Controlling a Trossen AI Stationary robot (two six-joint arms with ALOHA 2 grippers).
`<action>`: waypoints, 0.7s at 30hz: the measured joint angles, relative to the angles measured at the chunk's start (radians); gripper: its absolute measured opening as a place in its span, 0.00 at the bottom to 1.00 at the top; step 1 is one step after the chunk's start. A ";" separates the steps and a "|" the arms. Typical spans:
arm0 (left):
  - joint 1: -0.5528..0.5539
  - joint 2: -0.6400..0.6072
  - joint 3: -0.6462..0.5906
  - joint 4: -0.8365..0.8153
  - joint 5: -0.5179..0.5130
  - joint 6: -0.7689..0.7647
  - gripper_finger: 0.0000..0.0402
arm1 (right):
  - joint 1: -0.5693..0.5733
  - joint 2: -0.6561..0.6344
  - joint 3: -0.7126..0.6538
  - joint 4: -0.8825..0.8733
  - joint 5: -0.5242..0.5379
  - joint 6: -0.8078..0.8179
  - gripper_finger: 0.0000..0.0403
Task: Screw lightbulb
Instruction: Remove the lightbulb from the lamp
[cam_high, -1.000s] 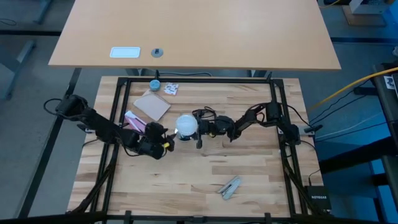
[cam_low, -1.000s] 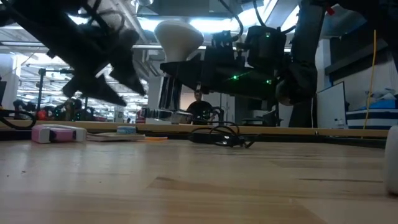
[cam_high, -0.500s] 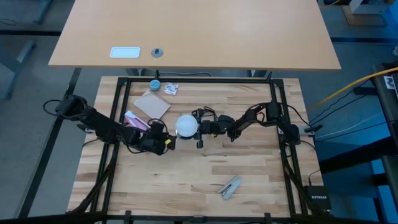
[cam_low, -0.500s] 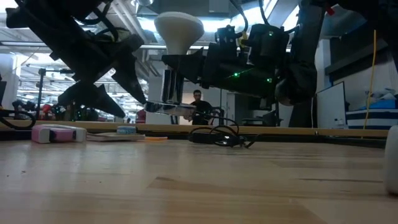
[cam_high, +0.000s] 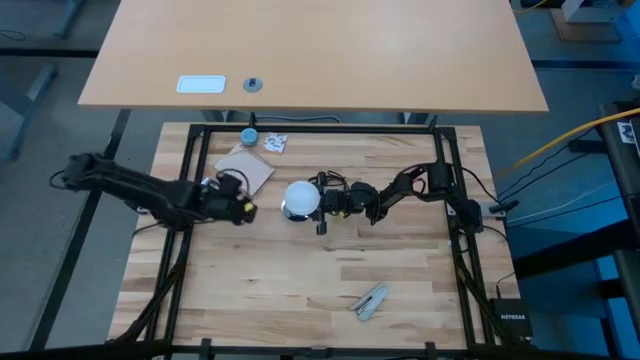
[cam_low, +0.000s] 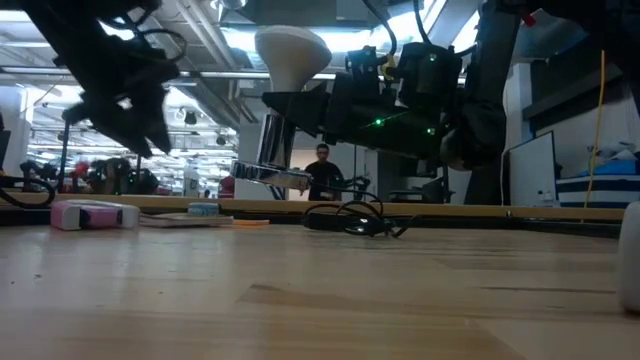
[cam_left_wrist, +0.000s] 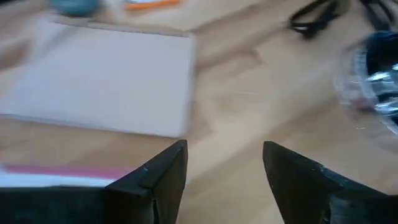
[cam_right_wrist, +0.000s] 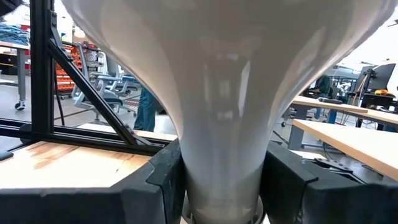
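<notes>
Here, lightbulb (cam_high: 301, 198) between right gripper (cam_high: 322, 204) jaws.

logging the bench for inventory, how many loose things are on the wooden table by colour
white: 2, the lightbulb held in the right tool, and a small printed packet
blue: 1, a round cap
brown: 1, a cardboard sheet
pink: 1, a flat block
black: 1, a cord
grey: 1, a clip-like piece
total: 7

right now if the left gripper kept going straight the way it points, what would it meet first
Probably the wooden table top. In the low view the left gripper, open and empty, points mostly down at the table, with bare wood ahead of it.
</notes>
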 joint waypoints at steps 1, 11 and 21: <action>0.012 -0.038 0.000 -0.046 0.000 0.011 0.49 | 0.000 0.000 0.000 0.000 0.000 0.003 0.41; 0.029 -0.338 -0.280 0.294 0.025 0.011 0.46 | 0.002 0.000 0.000 0.000 -0.001 0.005 0.41; 0.033 -0.334 -0.602 1.084 0.041 -0.032 0.43 | 0.002 0.000 0.000 0.023 -0.009 0.005 0.41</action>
